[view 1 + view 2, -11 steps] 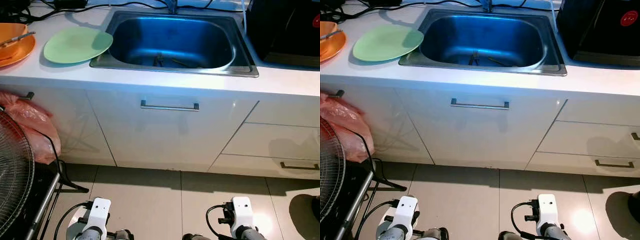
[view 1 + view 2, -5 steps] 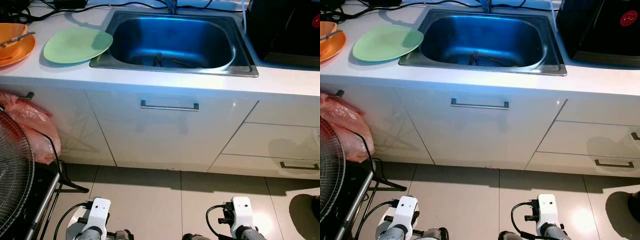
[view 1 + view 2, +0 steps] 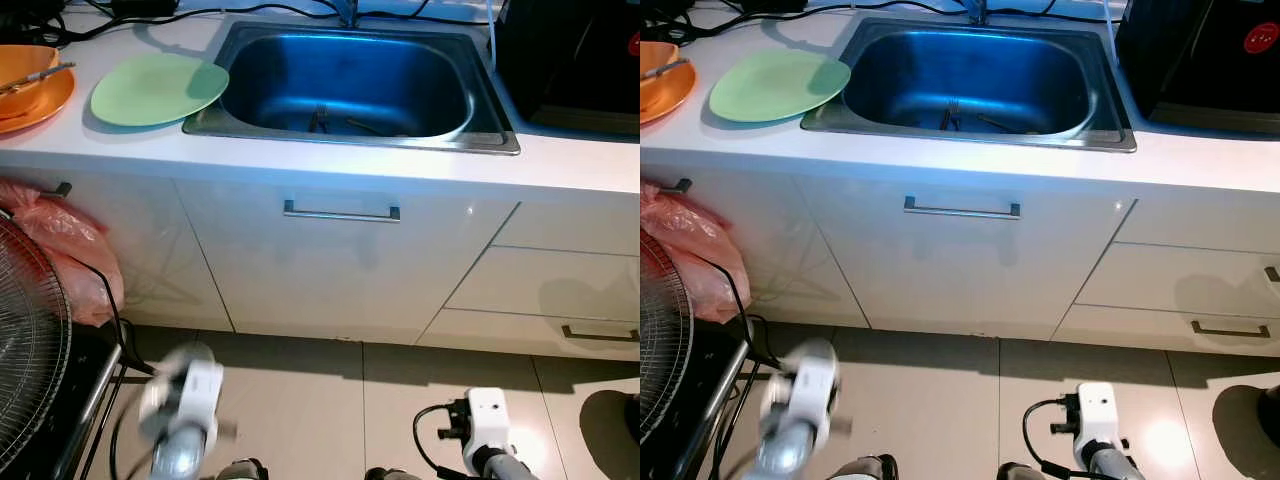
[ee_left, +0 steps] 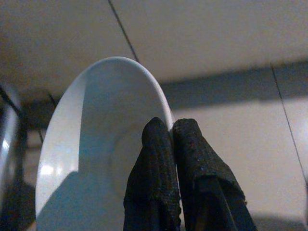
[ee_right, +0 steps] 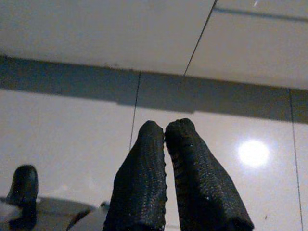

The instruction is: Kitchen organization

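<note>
My left gripper (image 4: 171, 126) is shut on the rim of a white bowl (image 4: 96, 144), which it holds low over the tiled floor. That left arm (image 3: 185, 400) is a blurred streak in front of the cabinets. My right gripper (image 5: 165, 126) is shut with nothing in it and hangs above the floor; its wrist (image 3: 488, 420) is at the lower right. On the white counter lie a green plate (image 3: 158, 88) and an orange bowl (image 3: 30, 85) with a utensil across it. The steel sink (image 3: 455, 135) has a fork (image 3: 320, 118) at its bottom.
A black appliance (image 3: 570, 60) stands on the counter right of the sink. Below are a cupboard door with a bar handle (image 3: 341, 211) and drawers (image 3: 560, 290). A pink bag (image 3: 60, 240) hangs at the left, above a fan grille (image 3: 30, 350) and its stand.
My left arm has swung upward from the bottom edge and is now blurred by motion. The right arm has hardly moved. The camera has shifted slightly.
</note>
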`<state>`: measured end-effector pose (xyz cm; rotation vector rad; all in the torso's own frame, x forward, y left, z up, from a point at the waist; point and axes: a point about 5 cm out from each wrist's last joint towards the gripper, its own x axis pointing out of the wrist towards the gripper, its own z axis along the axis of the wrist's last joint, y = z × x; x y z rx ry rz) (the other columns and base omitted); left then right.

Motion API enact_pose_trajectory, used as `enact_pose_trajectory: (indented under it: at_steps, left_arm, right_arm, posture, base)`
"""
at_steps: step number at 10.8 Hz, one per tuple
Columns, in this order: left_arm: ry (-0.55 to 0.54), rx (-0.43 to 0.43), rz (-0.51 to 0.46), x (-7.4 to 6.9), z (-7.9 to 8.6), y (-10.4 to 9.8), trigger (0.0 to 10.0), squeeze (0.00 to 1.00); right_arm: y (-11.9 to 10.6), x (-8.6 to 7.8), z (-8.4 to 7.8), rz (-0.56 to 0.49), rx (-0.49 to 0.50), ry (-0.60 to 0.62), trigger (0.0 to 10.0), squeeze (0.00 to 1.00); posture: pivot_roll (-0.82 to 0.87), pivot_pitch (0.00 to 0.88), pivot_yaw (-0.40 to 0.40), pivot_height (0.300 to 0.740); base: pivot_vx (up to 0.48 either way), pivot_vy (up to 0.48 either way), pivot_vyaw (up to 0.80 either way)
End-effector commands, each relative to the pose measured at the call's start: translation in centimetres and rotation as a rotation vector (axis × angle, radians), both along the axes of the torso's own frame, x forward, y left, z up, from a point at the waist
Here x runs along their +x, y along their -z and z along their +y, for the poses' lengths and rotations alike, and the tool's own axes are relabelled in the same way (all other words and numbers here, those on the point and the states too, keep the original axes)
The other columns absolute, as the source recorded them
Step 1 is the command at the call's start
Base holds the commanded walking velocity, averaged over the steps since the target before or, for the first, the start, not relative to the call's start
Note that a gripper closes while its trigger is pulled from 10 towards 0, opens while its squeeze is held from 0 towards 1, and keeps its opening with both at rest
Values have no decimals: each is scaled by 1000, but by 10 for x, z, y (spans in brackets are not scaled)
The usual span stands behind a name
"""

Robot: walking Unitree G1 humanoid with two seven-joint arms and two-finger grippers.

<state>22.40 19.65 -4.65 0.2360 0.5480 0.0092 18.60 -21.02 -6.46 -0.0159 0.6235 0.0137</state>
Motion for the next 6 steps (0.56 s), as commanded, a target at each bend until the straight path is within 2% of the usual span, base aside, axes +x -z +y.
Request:
enact_pose_trajectory:
  at_steps: [1, 2, 4, 5, 6]
  left_arm:
    - [13, 25, -81, 10, -2, -10, 10000, 0]
    - [86, 62, -252, 35, -15, -35, 10000, 0]
    - [127, 114, -417, 56, -27, -63, 10000, 0]
    - [136, 125, -536, 69, -35, -85, 10000, 0]
    - [147, 124, -576, 71, -38, -91, 10000, 0]
  right_arm:
    - [-1, -3, -3, -28, 0, 26, 10000, 0]
    - [-7, 0, -3, -104, -2, 28, 10000, 0]
    - [-64, 77, 1, -379, -47, -31, 10000, 0]
    - [-90, 100, 4, -502, -27, -37, 10000, 0]
    - [-99, 106, 5, -551, -7, -37, 10000, 0]
  posture:
    - [51, 122, 2, 740]
    - [55, 130, 0, 740]
    - [61, 138, 1, 740]
    - [59, 141, 2, 740]
    - [59, 142, 2, 740]
  base:
    - [0, 0, 0]
    - [0, 0, 0]
    - [0, 0, 0]
    - [0, 0, 0]
    - [0, 0, 0]
